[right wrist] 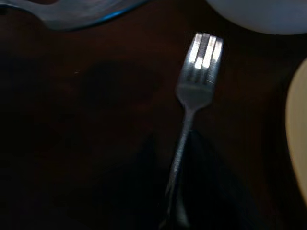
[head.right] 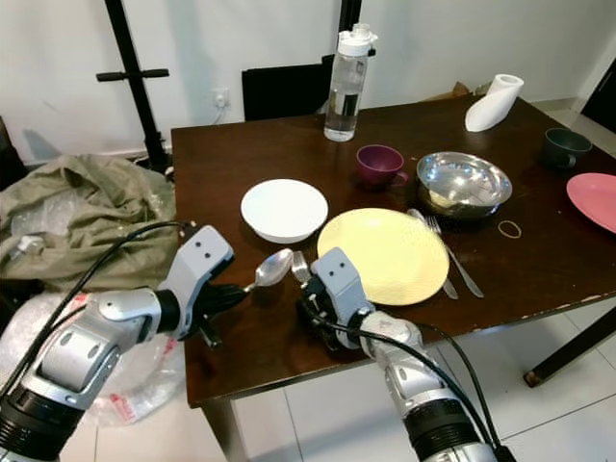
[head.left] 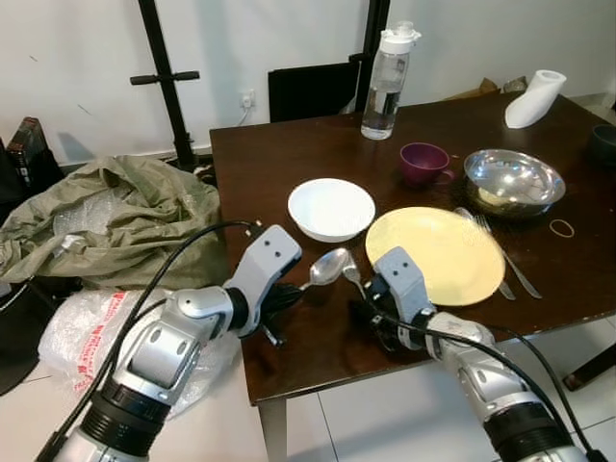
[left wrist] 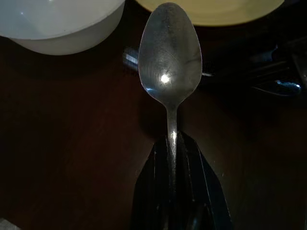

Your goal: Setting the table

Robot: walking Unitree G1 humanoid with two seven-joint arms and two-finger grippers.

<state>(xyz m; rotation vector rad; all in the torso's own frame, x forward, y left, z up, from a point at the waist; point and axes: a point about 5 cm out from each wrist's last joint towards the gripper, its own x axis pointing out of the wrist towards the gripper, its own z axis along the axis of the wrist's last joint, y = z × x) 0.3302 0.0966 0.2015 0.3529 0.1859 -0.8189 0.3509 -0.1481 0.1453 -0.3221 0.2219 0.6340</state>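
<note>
My left gripper point(head.left: 292, 290) is shut on the handle of a steel spoon point(head.left: 328, 267), whose bowl points toward the white bowl point(head.left: 331, 209) and the yellow plate point(head.left: 438, 255). In the left wrist view the spoon point(left wrist: 170, 57) juts straight out of the closed gripper point(left wrist: 172, 143) just above the dark wooden table point(head.left: 260, 173). My right gripper point(head.left: 372, 310) is shut on a fork point(head.left: 352, 275) at the plate's left edge. The fork point(right wrist: 192, 96) lies low over the wood, with its tines toward the white bowl.
A second fork and a knife point(head.left: 500, 255) lie right of the yellow plate. Behind are a steel bowl point(head.left: 513, 180), purple mug point(head.left: 423, 162), water bottle point(head.left: 390, 82), dark mug point(head.right: 563, 147) and pink plate point(head.right: 597, 197). A green cloth heap point(head.left: 106, 217) and plastic bag point(head.left: 77, 332) lie left.
</note>
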